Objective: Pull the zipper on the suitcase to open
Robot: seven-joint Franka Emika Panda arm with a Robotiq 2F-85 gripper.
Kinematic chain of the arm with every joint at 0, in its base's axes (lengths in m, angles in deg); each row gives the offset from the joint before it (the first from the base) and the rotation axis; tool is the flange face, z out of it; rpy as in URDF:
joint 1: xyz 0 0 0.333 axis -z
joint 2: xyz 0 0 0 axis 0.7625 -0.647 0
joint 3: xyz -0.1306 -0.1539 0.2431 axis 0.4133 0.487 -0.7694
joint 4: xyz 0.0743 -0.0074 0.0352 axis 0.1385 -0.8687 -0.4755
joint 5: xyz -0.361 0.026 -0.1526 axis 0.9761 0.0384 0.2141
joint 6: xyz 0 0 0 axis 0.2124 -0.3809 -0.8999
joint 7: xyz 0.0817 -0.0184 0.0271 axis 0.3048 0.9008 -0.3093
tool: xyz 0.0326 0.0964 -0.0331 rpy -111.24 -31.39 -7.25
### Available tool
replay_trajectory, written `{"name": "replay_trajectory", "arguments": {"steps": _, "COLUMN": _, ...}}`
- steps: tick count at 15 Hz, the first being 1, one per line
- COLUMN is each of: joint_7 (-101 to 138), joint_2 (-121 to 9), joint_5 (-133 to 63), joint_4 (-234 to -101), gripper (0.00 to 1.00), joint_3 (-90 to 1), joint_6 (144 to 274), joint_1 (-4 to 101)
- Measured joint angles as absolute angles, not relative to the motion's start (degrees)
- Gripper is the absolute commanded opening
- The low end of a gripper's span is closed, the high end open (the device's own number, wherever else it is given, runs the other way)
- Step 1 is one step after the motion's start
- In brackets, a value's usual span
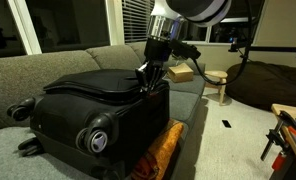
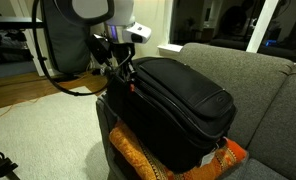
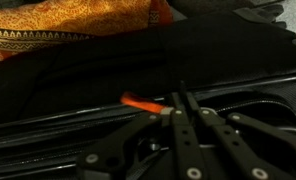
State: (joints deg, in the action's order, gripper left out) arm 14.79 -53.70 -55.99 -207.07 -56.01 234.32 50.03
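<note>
The end effector [image 3: 178,110] is pressed together, pinching the zipper [image 3: 140,101] pull, and the red tag sticks out just beside its fingertips. The suitcase [image 2: 178,100] lies directly below it on a sofa [image 2: 260,80].

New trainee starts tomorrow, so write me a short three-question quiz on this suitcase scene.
1. True or false: the suitcase lies on the floor.
2. The zipper tag beside the jaws is: A green, B orange-red, C white.
3. Name the wooden item beyond the couch's end.
Key: 1 false, it lies on the couch; 2 B; 3 a stool.
</note>
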Motion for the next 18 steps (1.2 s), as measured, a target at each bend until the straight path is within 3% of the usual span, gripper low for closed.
{"name": "replay_trajectory", "arguments": {"steps": 18, "joint_7": 12.22, "joint_2": -53.68, "joint_5": -57.68, "joint_4": -207.20, "gripper": 0.03, "joint_3": -51.78, "joint_6": 232.87, "joint_1": 56.17}}
